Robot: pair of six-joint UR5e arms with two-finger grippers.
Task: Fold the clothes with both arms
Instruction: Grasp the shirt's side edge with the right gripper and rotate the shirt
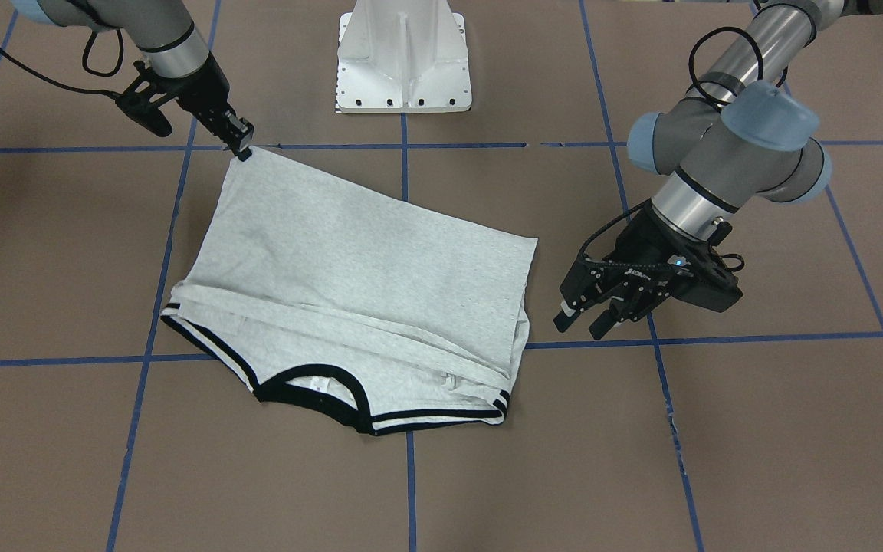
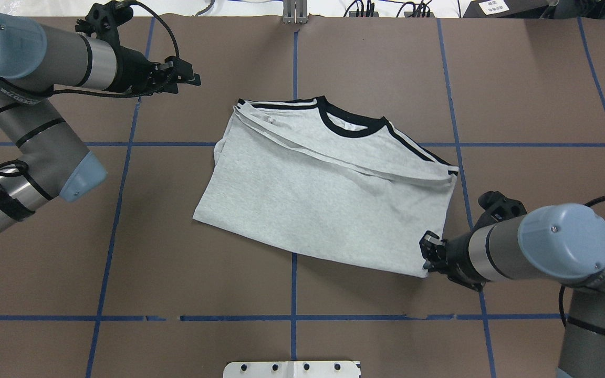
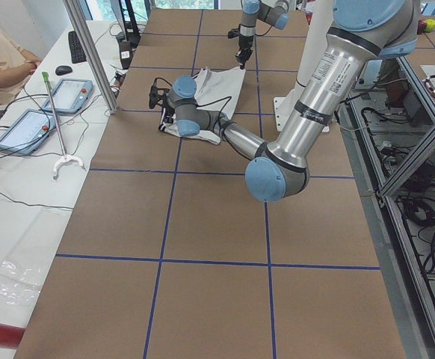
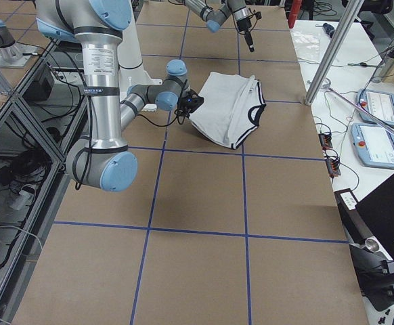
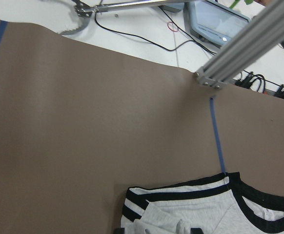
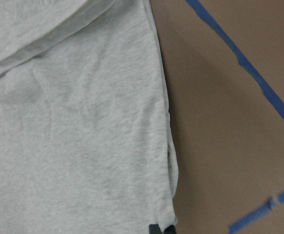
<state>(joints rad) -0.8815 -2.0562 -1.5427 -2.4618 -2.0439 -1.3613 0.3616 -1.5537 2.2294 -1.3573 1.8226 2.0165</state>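
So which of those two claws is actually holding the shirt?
The right gripper, on the front-facing view's left: it pinches a corner of the T-shirt. The left gripper hangs open beside the cloth, clear of it.

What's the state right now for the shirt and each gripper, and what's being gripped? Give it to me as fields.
garment: grey T-shirt, partly folded, lying on the table, print not visible
collar: black neck trim, on the side away from the robot
right gripper: shut on the T-shirt's hem corner nearest the robot
left gripper: open, holding nothing, off to the side of the T-shirt and not touching it
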